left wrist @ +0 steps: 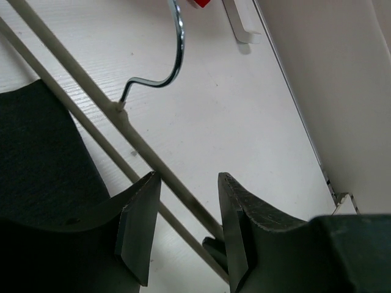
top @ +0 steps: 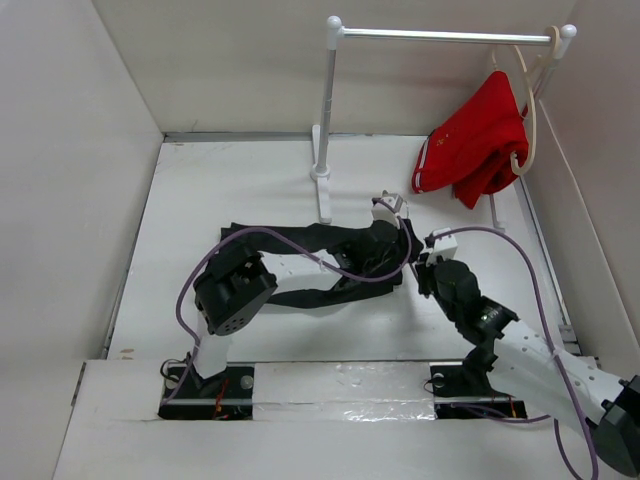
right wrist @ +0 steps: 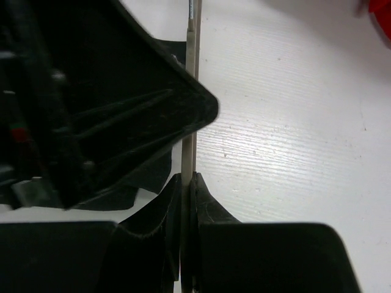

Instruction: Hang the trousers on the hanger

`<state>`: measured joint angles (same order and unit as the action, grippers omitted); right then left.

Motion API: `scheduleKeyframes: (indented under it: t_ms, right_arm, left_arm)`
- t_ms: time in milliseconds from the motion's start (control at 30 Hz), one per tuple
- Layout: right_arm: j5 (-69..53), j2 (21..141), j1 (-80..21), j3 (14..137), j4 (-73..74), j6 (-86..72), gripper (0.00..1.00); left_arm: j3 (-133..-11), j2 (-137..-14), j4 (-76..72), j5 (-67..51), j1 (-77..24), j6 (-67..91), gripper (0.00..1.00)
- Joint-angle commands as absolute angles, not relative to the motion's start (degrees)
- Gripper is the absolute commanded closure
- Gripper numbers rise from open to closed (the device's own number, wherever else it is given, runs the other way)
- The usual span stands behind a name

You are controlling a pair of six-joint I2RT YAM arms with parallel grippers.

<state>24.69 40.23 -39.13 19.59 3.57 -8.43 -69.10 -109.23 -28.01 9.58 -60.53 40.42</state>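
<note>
Between the open dark fingers of your left gripper point(left wrist: 186, 229) runs the thin grey metal hanger point(left wrist: 131, 125). Its two slim bars slant from far left to near right in that wrist view, and its chrome hook point(left wrist: 181, 44) curls off toward the far side. One bar passes through the gap with neither pad visibly touching it, so this claw straddles the frame but grips nothing.

Your right gripper point(right wrist: 188, 182) is pinched tight on a bar of the same hanger. That bar runs straight ahead of it, along the claw's own pointing line.

The long black-charcoal denim trousers point(top: 300, 240) lie across the middle of the white table point(top: 250, 180), stretched left to right, with their right end reaching the spot where both claws meet. From the left wrist, the dark cloth lies to the left of the bars, just beside them.

That is the relation to steer by: the cloth lies to the left of the hanger's long axis, and your left arm is the nearer one to it. It looks best to keep the right claw steadying the frame while the left works the cloth. You cannot tell from these views whether any fabric already crosses a bar.
</note>
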Motion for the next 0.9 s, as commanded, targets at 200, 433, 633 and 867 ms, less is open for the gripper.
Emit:
scheduleKeyframes:
  t_ms: [200, 433, 633, 867]
  right_arm:
    - [27.07, 40.35, -41.22, 18.99, -2.28, -8.79, 1.0]
    - [27.51, 38.67, -41.75, 18.72, -1.41, -8.61, 1.0]
    - [27.95, 39.37, -43.67, 20.82, 5.51, -10.72, 0.93]
    - [20.22, 31.85, -46.22, 23.89, 16.51, -14.94, 0.31]
  left_arm:
    - [-73.74, -112.32, -28.12, 9.67, -60.38, 40.43, 0.63]
    - [-73.65, -114.08, -28.21, 9.67, -60.38, 41.57, 0.73]
    - [-72.34, -113.21, -29.44, 8.97, -59.85, 42.54, 1.0]
    - [-61.55, -110.66, -39.26, 6.16, -58.71, 47.89, 1.0]
